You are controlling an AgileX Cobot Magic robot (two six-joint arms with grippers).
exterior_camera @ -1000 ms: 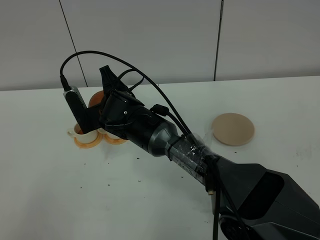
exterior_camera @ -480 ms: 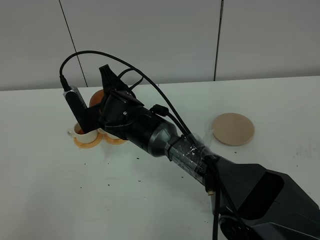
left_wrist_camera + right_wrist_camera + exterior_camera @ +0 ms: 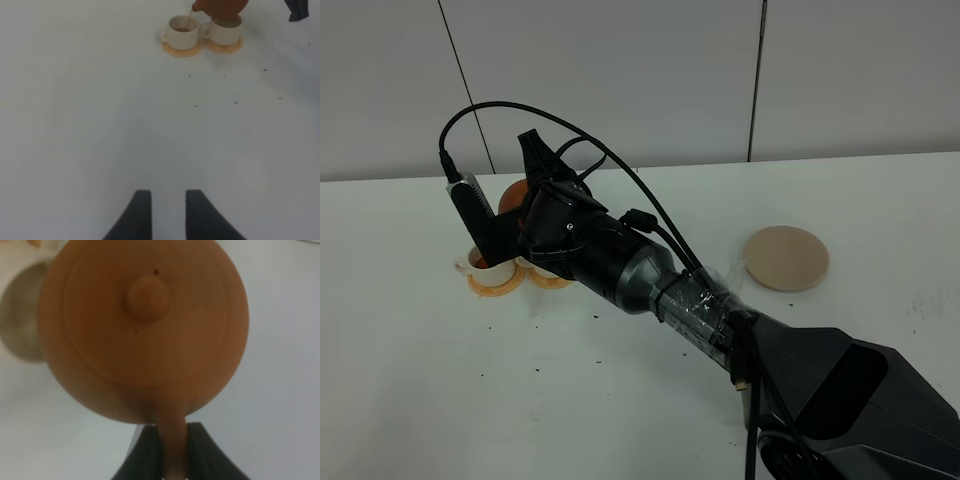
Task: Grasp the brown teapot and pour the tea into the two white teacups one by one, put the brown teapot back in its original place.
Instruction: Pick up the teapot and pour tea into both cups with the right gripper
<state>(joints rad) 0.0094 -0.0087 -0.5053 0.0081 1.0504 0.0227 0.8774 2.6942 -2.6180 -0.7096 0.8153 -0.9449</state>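
Observation:
The brown teapot (image 3: pixel 145 330) hangs tilted over the two white teacups, its straight handle (image 3: pixel 170 435) pinched in my shut right gripper (image 3: pixel 169 452). From the left wrist view the teapot (image 3: pixel 220 6) sits above the right-hand cup (image 3: pixel 225 31), and a thin stream runs from its spout into the left-hand cup (image 3: pixel 182 31), which holds tea. In the high view only an orange patch of the teapot (image 3: pixel 512 195) and parts of both cups show past my right arm (image 3: pixel 620 265). The beige saucer (image 3: pixel 785 258) lies bare. My left gripper (image 3: pixel 167 215) hovers over the table, jaws slightly apart, empty.
Each cup stands on an orange coaster (image 3: pixel 182 49) (image 3: pixel 223 46). Small dark specks dot the white table (image 3: pixel 440 380). My right arm stretches across the middle of the table, with its cable looping above the cups.

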